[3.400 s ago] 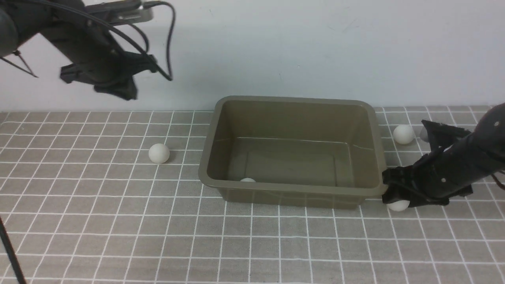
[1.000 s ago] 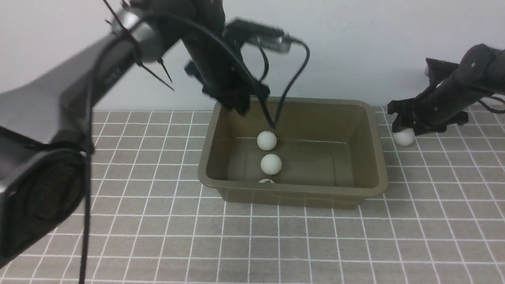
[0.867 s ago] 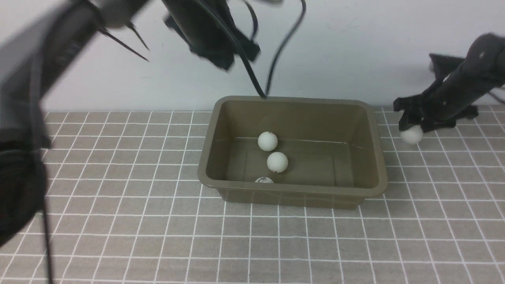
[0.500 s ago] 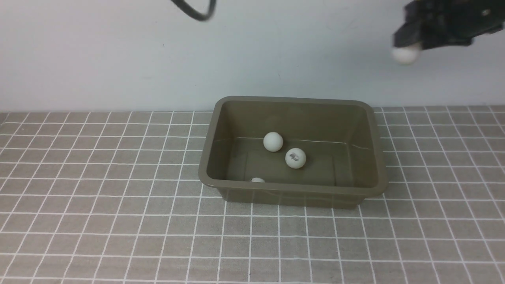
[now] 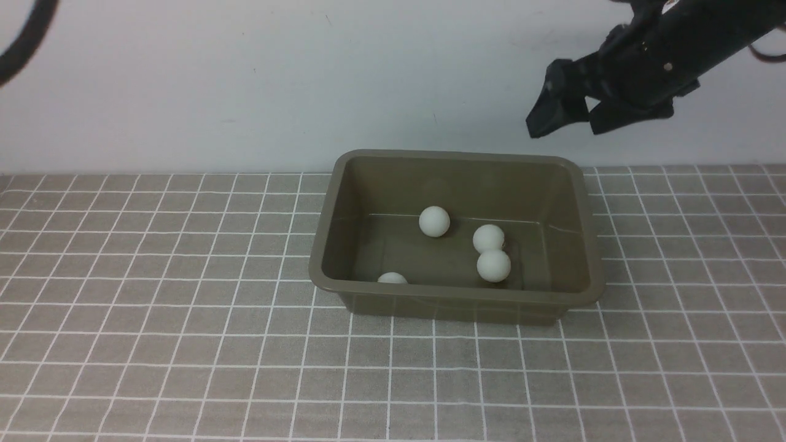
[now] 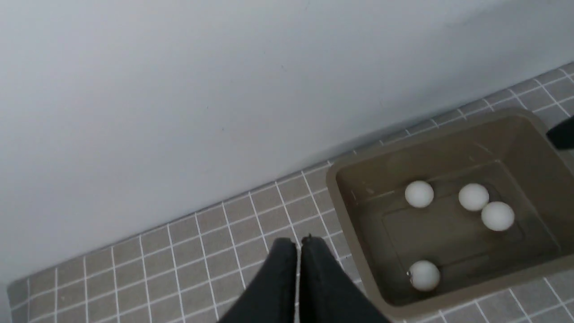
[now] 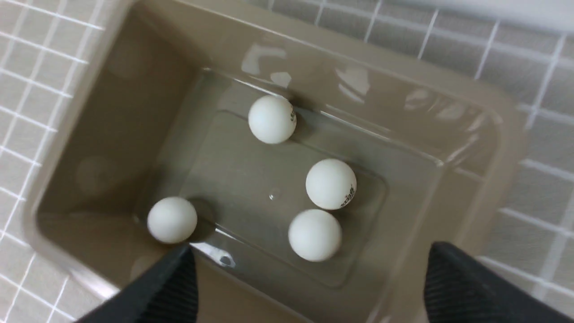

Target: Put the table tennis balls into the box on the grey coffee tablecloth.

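Lab-style test bench: checked tablecloth [image 5: 184,344], bare white wall [image 5: 245,80].

Front view: one table tennis ball [image 5: 392,278] is mostly hidden behind the near wall of the box [image 5: 454,305]. The print on a second ball [image 7: 331,184] is too small to be read, tbh. The left gripper [image 6: 298,251] gets cut off by its wrist picture's edge. A blurry dark curved shape [image 5: 21,43] is clipped at the front view's top left corner and can't be identified.
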